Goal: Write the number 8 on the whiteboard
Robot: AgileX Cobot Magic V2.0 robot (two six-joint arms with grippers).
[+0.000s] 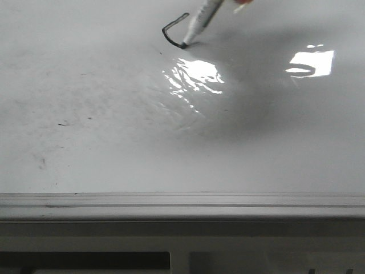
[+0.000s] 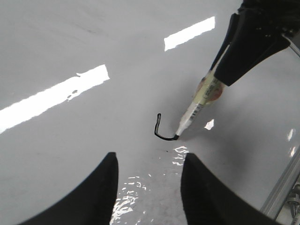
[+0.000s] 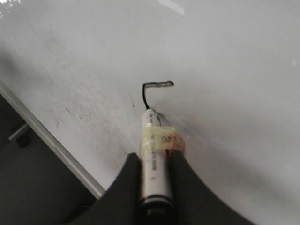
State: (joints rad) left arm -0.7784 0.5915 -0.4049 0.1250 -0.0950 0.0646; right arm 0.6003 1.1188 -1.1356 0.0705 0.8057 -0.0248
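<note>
The whiteboard (image 1: 114, 114) fills the front view, glossy white with faint grey smudges. Of the number 8, a short hooked black stroke (image 1: 171, 31) shows on it. A white marker (image 1: 202, 20) wrapped in yellowish tape stands tilted, its tip touching the end of the stroke (image 2: 159, 129). My right gripper (image 3: 154, 157) is shut on the marker (image 3: 152, 136), and it also shows from the left wrist as a black right gripper (image 2: 253, 42) above the marker (image 2: 197, 105). My left gripper (image 2: 149, 157) hovers open over the board, near the stroke, holding nothing.
A grey metal edge rail (image 1: 182, 200) runs along the board's near side, with the rail (image 3: 51, 140) also in the right wrist view. A wrinkled glare patch (image 1: 194, 77) lies just in front of the marker tip. A few dark specks (image 1: 63, 123) mark the left area.
</note>
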